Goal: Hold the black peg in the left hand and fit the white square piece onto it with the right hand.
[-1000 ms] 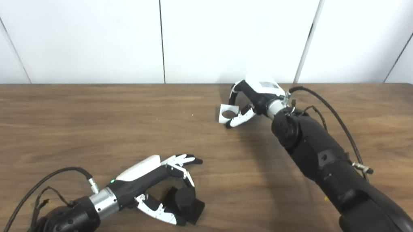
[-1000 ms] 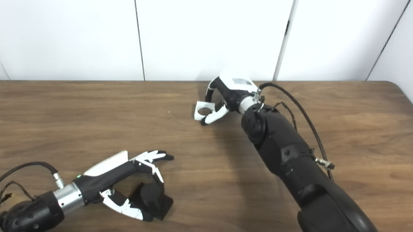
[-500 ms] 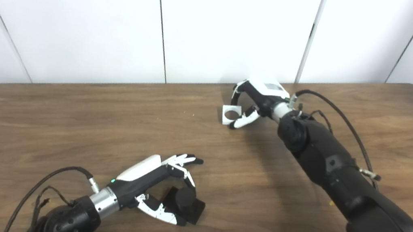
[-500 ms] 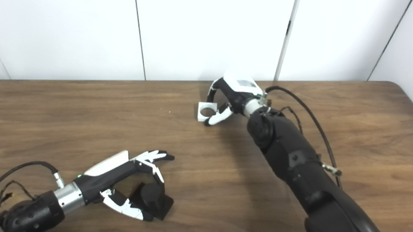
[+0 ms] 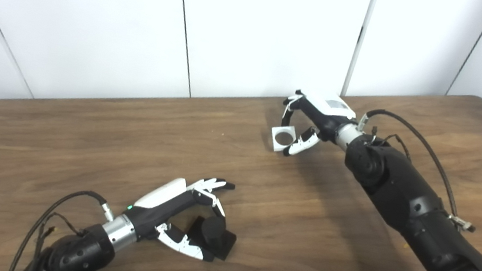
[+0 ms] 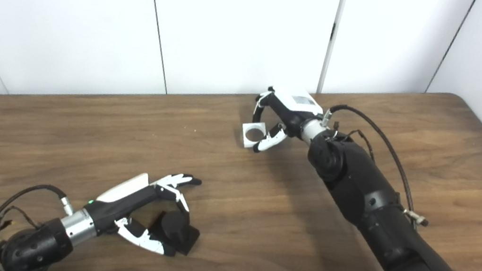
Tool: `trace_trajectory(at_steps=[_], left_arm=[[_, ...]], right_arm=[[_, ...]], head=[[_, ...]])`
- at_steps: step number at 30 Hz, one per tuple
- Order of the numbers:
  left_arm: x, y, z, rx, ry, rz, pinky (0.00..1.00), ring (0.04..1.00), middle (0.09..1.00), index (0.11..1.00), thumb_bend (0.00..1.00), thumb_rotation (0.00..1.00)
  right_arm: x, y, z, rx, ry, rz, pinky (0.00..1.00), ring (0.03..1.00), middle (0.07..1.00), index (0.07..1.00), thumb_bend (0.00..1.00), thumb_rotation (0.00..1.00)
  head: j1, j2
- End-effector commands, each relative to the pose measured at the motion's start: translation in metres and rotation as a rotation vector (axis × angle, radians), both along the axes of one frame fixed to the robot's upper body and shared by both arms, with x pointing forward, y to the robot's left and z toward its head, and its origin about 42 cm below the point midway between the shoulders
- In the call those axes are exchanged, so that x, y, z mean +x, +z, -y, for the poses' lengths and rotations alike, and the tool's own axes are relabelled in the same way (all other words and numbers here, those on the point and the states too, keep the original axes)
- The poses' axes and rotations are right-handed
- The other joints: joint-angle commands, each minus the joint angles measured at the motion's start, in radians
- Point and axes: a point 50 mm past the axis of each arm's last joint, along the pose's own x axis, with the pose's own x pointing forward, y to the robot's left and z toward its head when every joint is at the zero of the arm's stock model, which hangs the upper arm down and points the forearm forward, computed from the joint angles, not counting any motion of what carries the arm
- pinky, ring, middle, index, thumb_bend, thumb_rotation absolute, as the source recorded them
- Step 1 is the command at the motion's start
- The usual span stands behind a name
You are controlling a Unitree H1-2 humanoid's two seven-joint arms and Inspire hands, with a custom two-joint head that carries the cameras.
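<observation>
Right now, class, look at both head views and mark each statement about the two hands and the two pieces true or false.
1. The right hand holds the white square piece. True.
2. The white piece is already seated on the black peg. False: they are far apart.
3. The left hand is at the black peg, low on the table. True.
4. The white piece is solid. False: it has a round hole.
5. The white piece lies nearer the wall than the peg. True.

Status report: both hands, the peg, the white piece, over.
Left hand around black peg on table. Right hand shut on white square piece, far side. Path between looks free.
</observation>
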Motion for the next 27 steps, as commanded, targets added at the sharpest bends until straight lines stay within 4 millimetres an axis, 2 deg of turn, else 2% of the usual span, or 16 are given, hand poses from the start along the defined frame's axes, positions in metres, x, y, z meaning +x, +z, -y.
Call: trace_trajectory(at_steps=[1, 3, 11, 19, 27], left_arm=[[0.007, -0.004, -0.014, 0.089, 0.035, -0.035, 1.0, 1.0, 0.965, 0.491, 0.52, 0.08], [0.008, -0.004, -0.012, 0.088, 0.035, -0.033, 1.0, 1.0, 0.964, 0.491, 0.52, 0.08], [0.008, -0.007, -0.007, 0.093, 0.033, -0.036, 1.0, 1.0, 0.968, 0.492, 0.52, 0.09], [0.011, -0.014, 0.0, 0.094, 0.04, -0.056, 1.0, 1.0, 0.97, 0.491, 0.52, 0.08], [0.015, -0.011, 0.009, 0.095, 0.047, -0.056, 1.0, 1.0, 0.976, 0.491, 0.52, 0.09]], right_arm=[[0.0, 0.041, -0.001, 0.032, 0.057, 0.11, 0.99, 0.948, 0.84, 0.482, 0.52, 0.14], [-0.007, 0.046, 0.0, 0.044, 0.078, 0.123, 0.98, 0.943, 0.838, 0.482, 0.52, 0.14], [-0.037, 0.061, -0.001, 0.051, 0.154, 0.164, 0.94, 0.936, 0.844, 0.482, 0.52, 0.14], [-0.067, 0.064, -0.016, 0.09, 0.284, 0.172, 1.0, 0.946, 0.843, 0.481, 0.51, 0.14], [-0.091, 0.076, -0.025, 0.093, 0.382, 0.162, 1.0, 0.951, 0.848, 0.48, 0.51, 0.14]], head=[[0.005, 0.002], [0.05, 0.011], [0.131, 0.022], [0.229, 0.046], [0.287, 0.064]])
